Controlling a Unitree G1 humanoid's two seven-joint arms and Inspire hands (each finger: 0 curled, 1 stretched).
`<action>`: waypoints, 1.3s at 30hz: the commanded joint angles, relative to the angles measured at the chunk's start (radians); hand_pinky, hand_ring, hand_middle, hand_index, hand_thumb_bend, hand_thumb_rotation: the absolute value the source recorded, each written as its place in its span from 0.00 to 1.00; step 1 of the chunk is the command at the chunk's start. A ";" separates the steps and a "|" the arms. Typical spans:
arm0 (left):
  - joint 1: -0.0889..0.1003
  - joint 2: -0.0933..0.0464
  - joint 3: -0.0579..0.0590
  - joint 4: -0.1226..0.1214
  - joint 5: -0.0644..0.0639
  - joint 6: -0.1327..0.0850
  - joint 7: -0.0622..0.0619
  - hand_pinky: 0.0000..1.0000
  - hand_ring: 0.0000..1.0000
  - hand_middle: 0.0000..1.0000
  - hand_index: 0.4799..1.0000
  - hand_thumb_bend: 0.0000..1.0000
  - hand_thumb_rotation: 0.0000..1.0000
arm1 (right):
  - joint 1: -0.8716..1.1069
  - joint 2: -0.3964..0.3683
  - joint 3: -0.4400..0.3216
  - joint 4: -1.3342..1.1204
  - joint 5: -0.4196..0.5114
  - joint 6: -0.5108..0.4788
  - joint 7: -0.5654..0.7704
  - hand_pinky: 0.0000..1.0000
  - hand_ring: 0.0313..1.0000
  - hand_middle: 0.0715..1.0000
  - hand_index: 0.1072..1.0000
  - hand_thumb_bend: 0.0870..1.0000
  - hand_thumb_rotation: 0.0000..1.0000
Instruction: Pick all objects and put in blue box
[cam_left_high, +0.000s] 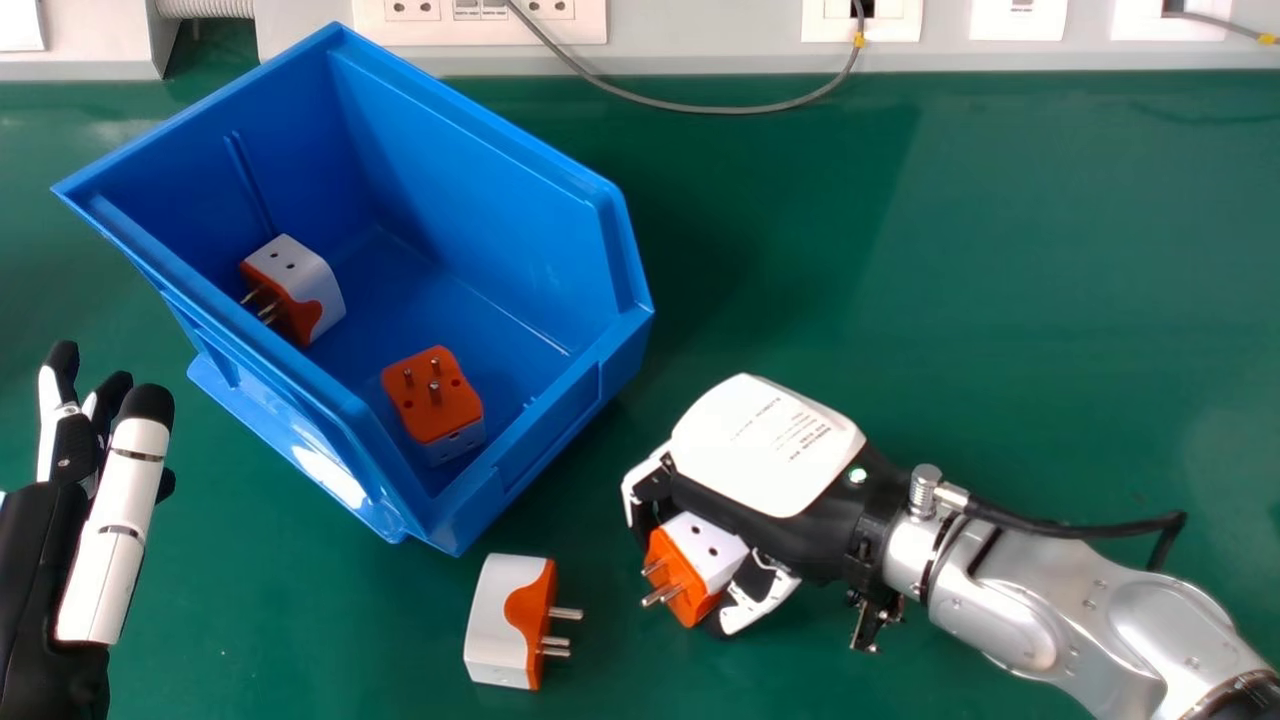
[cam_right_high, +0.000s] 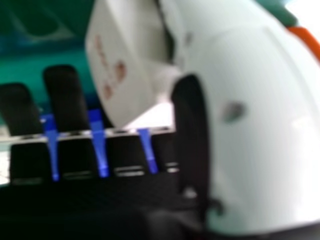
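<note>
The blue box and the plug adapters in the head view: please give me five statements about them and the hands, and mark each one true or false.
1. Two adapters lie inside the blue box. True.
2. The right hand is empty. False: its fingers and thumb hold an orange and white adapter.
3. The loose adapter on the green table has its prongs toward the right hand's side. True.
4. The left hand is inside the box. False: it is outside, at the view's left edge.
5. The held adapter is outside the box. True.
</note>
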 joint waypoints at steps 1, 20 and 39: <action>-0.005 0.012 0.006 -0.013 0.005 -0.011 0.000 0.89 0.96 0.99 1.00 0.41 0.99 | -0.020 0.002 -0.017 -0.038 0.009 0.009 -0.024 0.36 0.42 0.45 0.44 0.45 0.00; 0.001 0.013 -0.007 -0.041 0.017 0.009 -0.002 0.89 0.96 0.99 1.00 0.41 0.98 | 0.026 -0.050 -0.096 -0.278 0.146 0.021 0.163 0.37 0.41 0.44 0.41 0.45 0.00; -0.018 0.016 -0.003 -0.035 0.015 0.031 -0.001 0.89 0.96 0.99 1.00 0.42 0.98 | 0.019 -0.014 -0.215 -0.543 0.366 0.029 0.320 0.36 0.41 0.45 0.40 0.45 0.00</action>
